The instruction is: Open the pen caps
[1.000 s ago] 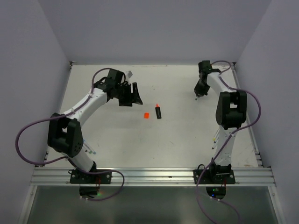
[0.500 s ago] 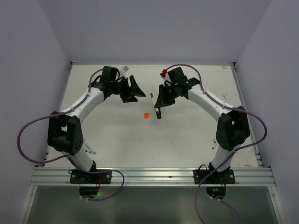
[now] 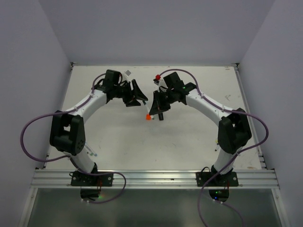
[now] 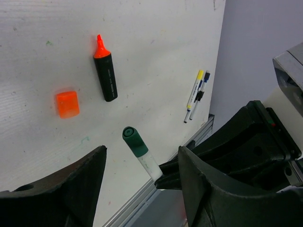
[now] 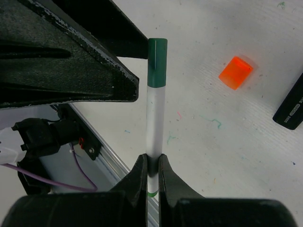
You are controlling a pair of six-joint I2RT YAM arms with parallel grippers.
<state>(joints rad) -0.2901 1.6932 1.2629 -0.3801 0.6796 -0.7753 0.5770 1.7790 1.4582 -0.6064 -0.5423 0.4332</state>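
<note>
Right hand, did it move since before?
Yes. The right hand swung left across the table, ending close to the orange cap.

Green-capped pen (image 5: 155, 118), loose orange cap (image 5: 235, 72)

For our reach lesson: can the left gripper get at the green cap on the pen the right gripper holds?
Probably yes. The left gripper is open, with the green cap apparently between its fingers; the right gripper clamps the white barrel lower down, leaving the cap bare.
</note>
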